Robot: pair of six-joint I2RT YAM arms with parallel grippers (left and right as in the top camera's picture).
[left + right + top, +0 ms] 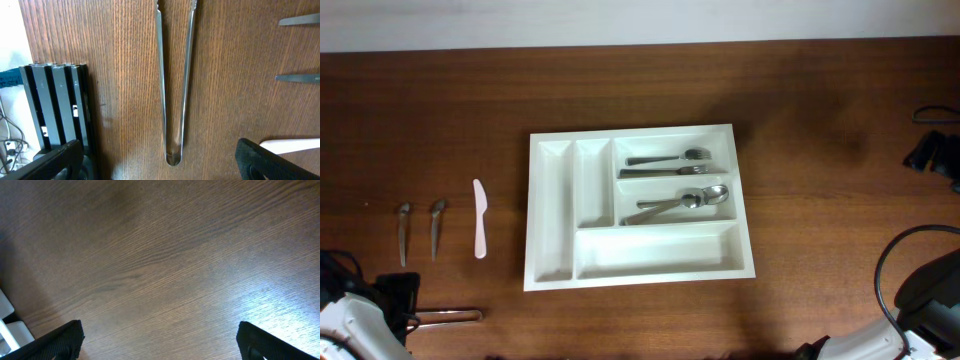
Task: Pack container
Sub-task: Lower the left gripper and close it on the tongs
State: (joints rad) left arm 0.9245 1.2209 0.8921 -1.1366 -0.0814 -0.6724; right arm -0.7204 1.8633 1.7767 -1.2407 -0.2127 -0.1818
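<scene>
The white cutlery tray (551, 215) lies mid-table. Its top right compartment holds forks (672, 158) and the one below holds spoons (682, 201); the other compartments are bare. Metal tongs (450, 315) lie at the front left. In the left wrist view the tongs (172, 85) lie lengthwise between the wide-open fingers of my left gripper (160, 165), hinge end nearest, not gripped. My right gripper (160, 340) is open and empty over bare wood at the right edge.
Left of the tray lie a white plastic knife (479, 218) and two metal utensils (404, 232) (436, 226); their handles (299, 78) and the knife (292, 145) show in the left wrist view. A black slatted block (55, 105) stands left of the tongs.
</scene>
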